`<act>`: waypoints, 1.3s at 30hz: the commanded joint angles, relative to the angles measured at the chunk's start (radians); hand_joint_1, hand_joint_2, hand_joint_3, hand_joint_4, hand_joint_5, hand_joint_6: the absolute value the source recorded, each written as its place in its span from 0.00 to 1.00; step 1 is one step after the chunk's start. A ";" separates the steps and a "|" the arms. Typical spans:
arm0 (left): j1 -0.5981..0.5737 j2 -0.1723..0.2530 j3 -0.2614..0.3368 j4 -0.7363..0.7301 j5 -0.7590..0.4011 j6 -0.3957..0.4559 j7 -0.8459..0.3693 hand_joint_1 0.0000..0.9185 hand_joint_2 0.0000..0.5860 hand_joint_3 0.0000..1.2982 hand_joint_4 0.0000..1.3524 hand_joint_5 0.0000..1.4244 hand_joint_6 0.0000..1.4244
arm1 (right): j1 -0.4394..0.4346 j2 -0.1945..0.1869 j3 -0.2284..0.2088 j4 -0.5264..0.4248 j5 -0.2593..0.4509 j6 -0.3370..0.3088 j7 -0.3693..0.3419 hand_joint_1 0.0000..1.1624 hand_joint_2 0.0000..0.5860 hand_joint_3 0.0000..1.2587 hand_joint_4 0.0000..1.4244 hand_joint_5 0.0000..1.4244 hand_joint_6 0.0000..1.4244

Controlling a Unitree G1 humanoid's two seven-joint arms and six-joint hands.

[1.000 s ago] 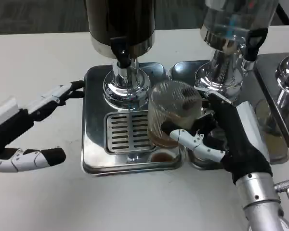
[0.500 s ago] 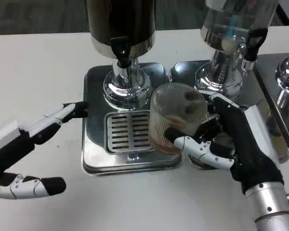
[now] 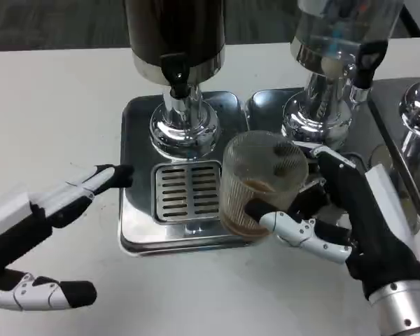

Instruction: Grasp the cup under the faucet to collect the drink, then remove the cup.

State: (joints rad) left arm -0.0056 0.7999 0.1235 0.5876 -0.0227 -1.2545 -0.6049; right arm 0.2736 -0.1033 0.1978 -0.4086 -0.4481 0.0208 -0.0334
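The right hand [image 3: 339, 213] holds the ribbed clear cup [image 3: 260, 183], brown drink in its bottom, over the right front corner of the steel drip tray [image 3: 136, 217]. The left hand [image 3: 52, 231] hovers empty, fingers spread, beside the tray's left edge, one fingertip near the slotted grate [image 3: 187, 190] below the dark dispenser's faucet [image 3: 176, 75].

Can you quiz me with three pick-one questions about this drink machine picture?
1. Where is the cup?
A. at the tray's right edge
B. under the dark faucet
C. on the left hand

2. What colour is the drink in the cup?
A. green
B. brown
C. blue

3. What is the right hand doing?
A. lying flat
B. pressing the faucet
C. holding the cup

Answers: 1 A, it sits right of the grate. 2 B, brown liquid shows through the clear wall. 3 C, its fingers wrap the cup.
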 commanded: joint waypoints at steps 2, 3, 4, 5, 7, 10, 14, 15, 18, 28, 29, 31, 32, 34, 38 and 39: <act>0.033 0.024 -0.017 -0.033 -0.013 -0.005 0.012 0.00 0.14 0.00 0.00 0.00 0.09 | 0.028 -0.001 -0.001 -0.055 0.010 -0.015 0.001 0.54 0.45 0.45 0.50 0.52 0.56; 0.037 0.025 -0.018 -0.037 -0.015 -0.005 0.012 0.00 0.14 0.00 0.00 0.00 0.09 | 0.032 -0.001 0.000 -0.057 0.010 -0.015 0.003 0.54 0.45 0.45 0.50 0.53 0.56; 0.040 0.025 -0.019 -0.040 -0.015 -0.005 0.013 0.00 0.14 0.00 0.00 0.00 0.09 | 0.036 -0.002 0.001 -0.060 0.010 -0.016 0.004 0.54 0.45 0.45 0.50 0.53 0.56; 0.047 0.027 -0.020 -0.045 -0.015 -0.006 0.014 0.00 0.14 0.00 0.00 0.00 0.09 | 0.042 -0.003 0.001 -0.064 0.010 -0.017 0.005 0.54 0.45 0.45 0.50 0.53 0.56; 0.057 0.028 -0.021 -0.052 -0.014 -0.010 0.016 0.00 0.14 0.00 0.00 0.00 0.09 | 0.049 -0.004 0.002 -0.069 0.010 -0.018 0.006 0.54 0.45 0.46 0.50 0.53 0.56; 0.070 0.028 -0.022 -0.061 -0.010 -0.013 0.017 0.00 0.15 0.00 0.00 0.00 0.09 | 0.056 -0.004 -0.001 -0.076 0.012 -0.017 0.006 0.54 0.45 0.46 0.50 0.53 0.56; 0.078 0.027 -0.023 -0.068 -0.009 -0.010 0.020 0.00 0.15 0.00 0.00 0.00 0.10 | 0.064 -0.004 -0.004 -0.084 0.014 -0.018 0.007 0.54 0.45 0.46 0.50 0.53 0.56; 0.081 0.028 -0.024 -0.071 -0.010 -0.010 0.021 0.00 0.15 0.00 0.00 0.00 0.10 | 0.065 -0.004 -0.005 -0.086 0.015 -0.017 0.009 0.54 0.45 0.46 0.50 0.53 0.56; 0.089 0.029 -0.026 -0.078 -0.009 -0.009 0.021 0.00 0.14 0.00 0.00 0.00 0.10 | 0.069 -0.006 -0.006 -0.093 0.017 -0.016 0.012 0.54 0.45 0.46 0.50 0.53 0.56; 0.107 0.024 -0.031 -0.093 -0.005 -0.002 0.022 0.00 0.14 0.00 0.00 0.00 0.10 | 0.077 -0.009 -0.011 -0.109 0.021 -0.015 0.014 0.54 0.45 0.47 0.50 0.53 0.57; 0.109 0.024 -0.031 -0.096 -0.005 -0.001 0.022 0.00 0.14 0.00 0.00 0.00 0.10 | 0.078 -0.009 -0.012 -0.110 0.022 -0.015 0.014 0.54 0.45 0.47 0.50 0.53 0.57; 0.111 0.024 -0.031 -0.098 -0.005 0.001 0.022 0.00 0.14 0.00 0.00 0.00 0.10 | 0.079 -0.009 -0.012 -0.112 0.023 -0.015 0.015 0.54 0.46 0.47 0.50 0.54 0.57; 0.112 0.024 -0.030 -0.100 -0.004 0.000 0.022 0.00 0.14 0.00 0.00 0.00 0.10 | 0.080 -0.009 -0.012 -0.114 0.023 -0.015 0.016 0.54 0.46 0.47 0.50 0.54 0.57; 0.116 0.024 -0.029 -0.103 -0.001 0.001 0.023 0.00 0.14 0.00 0.00 0.00 0.10 | 0.082 -0.008 -0.012 -0.116 0.024 -0.014 0.017 0.54 0.46 0.47 0.50 0.54 0.57; 0.122 0.022 -0.026 -0.109 0.005 0.003 0.025 0.00 0.13 0.00 0.00 0.00 0.10 | 0.086 -0.007 -0.012 -0.121 0.023 -0.015 0.017 0.54 0.46 0.47 0.50 0.54 0.57; 0.122 0.022 -0.026 -0.109 0.006 0.004 0.026 0.00 0.13 0.00 0.00 0.00 0.10 | 0.086 -0.007 -0.012 -0.122 0.022 -0.015 0.018 0.55 0.46 0.47 0.50 0.54 0.57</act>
State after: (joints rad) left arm 0.1090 0.8074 0.1005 0.4916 -0.0285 -1.2543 -0.5968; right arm 0.3612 -0.1189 0.1907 -0.4864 -0.4437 0.0208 -0.0099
